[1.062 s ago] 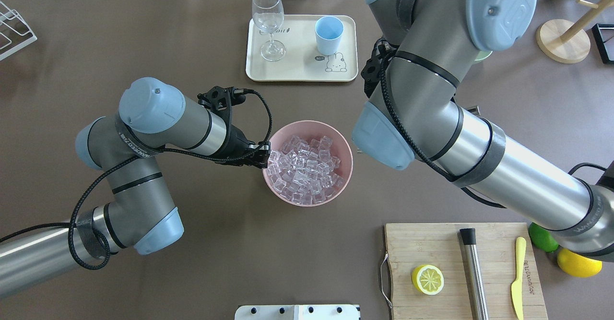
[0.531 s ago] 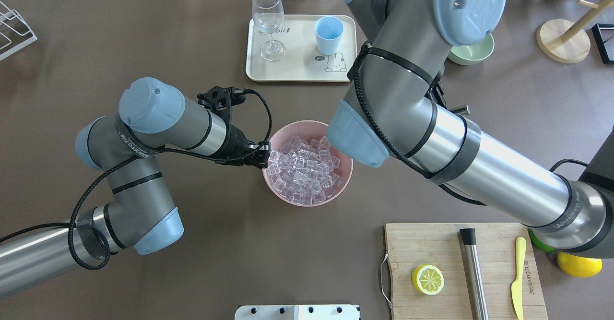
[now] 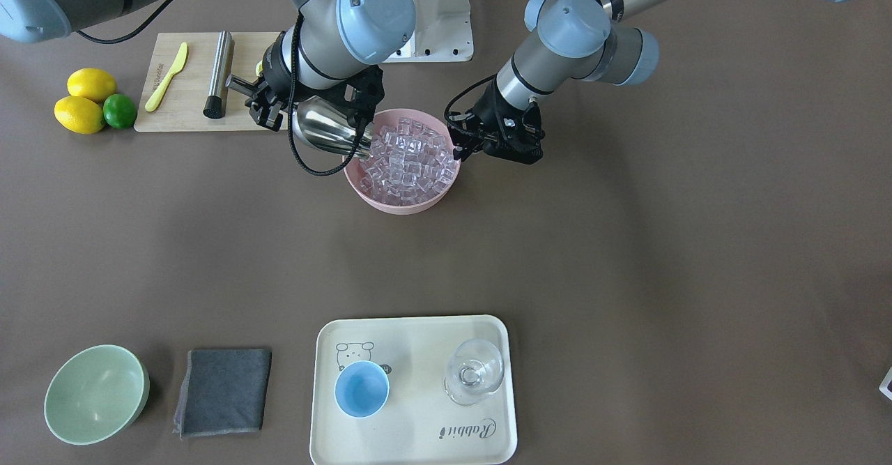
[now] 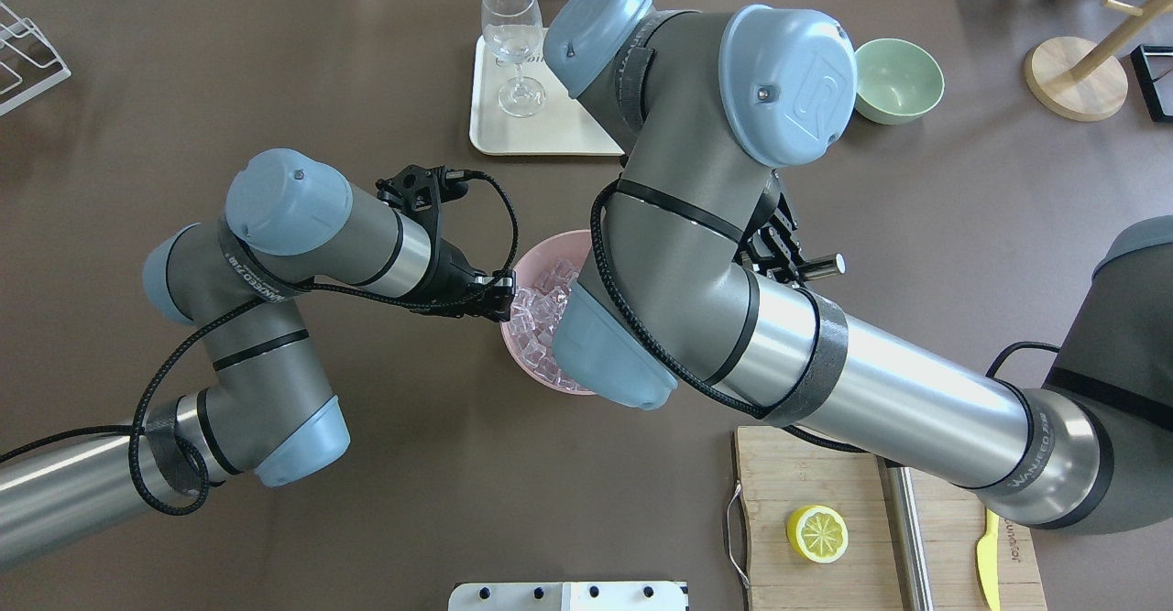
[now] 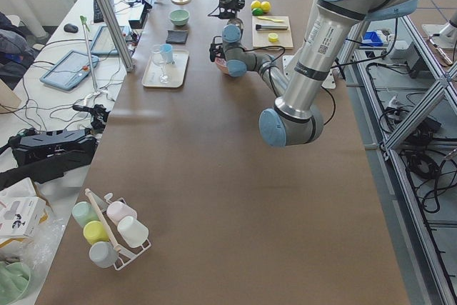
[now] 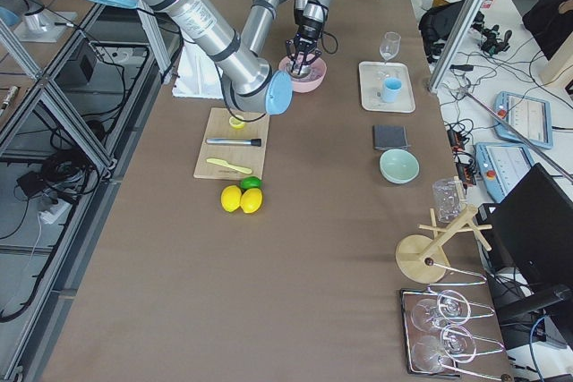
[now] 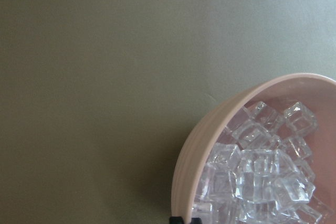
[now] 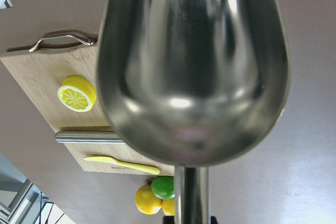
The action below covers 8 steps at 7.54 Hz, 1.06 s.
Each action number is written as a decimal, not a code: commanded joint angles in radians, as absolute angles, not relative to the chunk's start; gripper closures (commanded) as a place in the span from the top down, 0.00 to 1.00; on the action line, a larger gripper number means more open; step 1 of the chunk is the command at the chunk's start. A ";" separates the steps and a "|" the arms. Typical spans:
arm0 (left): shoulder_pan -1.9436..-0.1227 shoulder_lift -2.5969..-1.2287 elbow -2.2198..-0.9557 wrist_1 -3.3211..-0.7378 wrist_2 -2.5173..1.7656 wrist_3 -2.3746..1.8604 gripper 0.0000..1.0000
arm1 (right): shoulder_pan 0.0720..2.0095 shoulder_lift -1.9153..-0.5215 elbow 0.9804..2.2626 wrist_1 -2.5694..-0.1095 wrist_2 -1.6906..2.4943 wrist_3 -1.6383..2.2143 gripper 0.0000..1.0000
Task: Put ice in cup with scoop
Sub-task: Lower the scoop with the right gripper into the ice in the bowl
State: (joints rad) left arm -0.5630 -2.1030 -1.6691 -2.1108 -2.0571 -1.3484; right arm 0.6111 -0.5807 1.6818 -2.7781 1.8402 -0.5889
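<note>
The right gripper [image 3: 263, 97] clamps the scoop [image 3: 324, 130] handle, trough tip at the ice [image 3: 411, 162]; the left gripper [image 3: 461, 148] pinches the pink bowl [image 3: 397, 207] rim.

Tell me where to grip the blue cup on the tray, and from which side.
Probably its wall near the rim, from above: the cup stands upright, mouth open, with no handle, so one finger can go inside and one outside. Favour the side away from the wine glass beside it on the tray.

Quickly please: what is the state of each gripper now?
Left gripper: shut on the rim of the pink bowl, as it seems.
Right gripper: shut on the handle of the scoop, whose trough is empty.
</note>
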 commanded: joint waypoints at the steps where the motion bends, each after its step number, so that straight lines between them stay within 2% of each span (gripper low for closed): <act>1: -0.563 -2.102 -1.671 -2.112 -2.059 -1.348 0.08 | 0.592 -0.604 1.687 -2.775 1.824 -0.543 0.00; 8: -0.563 -2.100 -1.671 -2.112 -2.059 -1.348 0.08 | 0.589 -0.571 1.625 -2.761 1.810 -0.523 0.00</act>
